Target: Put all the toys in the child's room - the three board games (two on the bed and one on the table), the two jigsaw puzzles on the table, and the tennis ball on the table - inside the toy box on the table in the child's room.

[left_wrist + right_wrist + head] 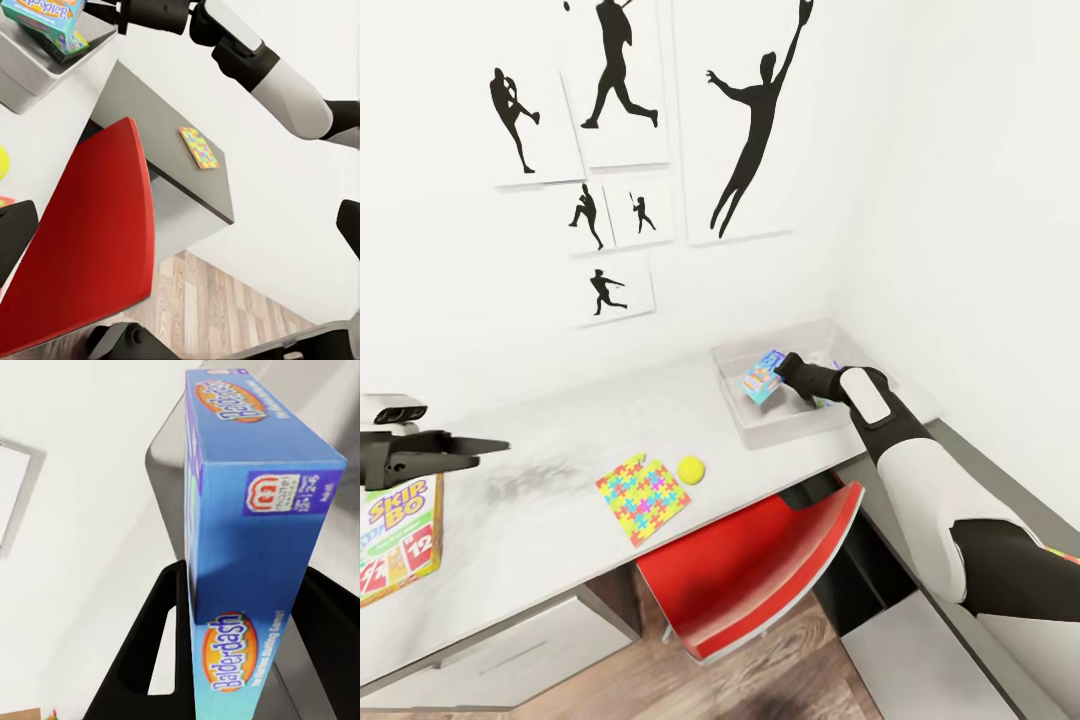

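Your left gripper (pixel 480 447) sits at the far left over the table (pixel 540 500), fingers spread, nothing between them. Right under it the green Skip-Bo board game (pixel 398 540) lies flat at the table's near-left edge. Next along, one jigsaw puzzle (pixel 643 497) lies flat mid-table, tennis ball (pixel 691 468) just beside it, not touching. Red chair (pixel 760 570) is tucked under the table below them. In the left wrist view, a second jigsaw puzzle (pixel 199 147) lies on a lower grey-topped cabinet (pixel 180 161) beyond the chair. Further right, the toy box (pixel 755 420) sits at the table's far-right end by the wall. Your right gripper (pixel 785 372) is over it, clamped on the light blue Balderdash board game (pixel 764 377), held tilted inside the box's outline; can't tell if it touches the bottom. The right wrist view shows the game (pixel 247 547) between the black fingers (pixel 146 652).
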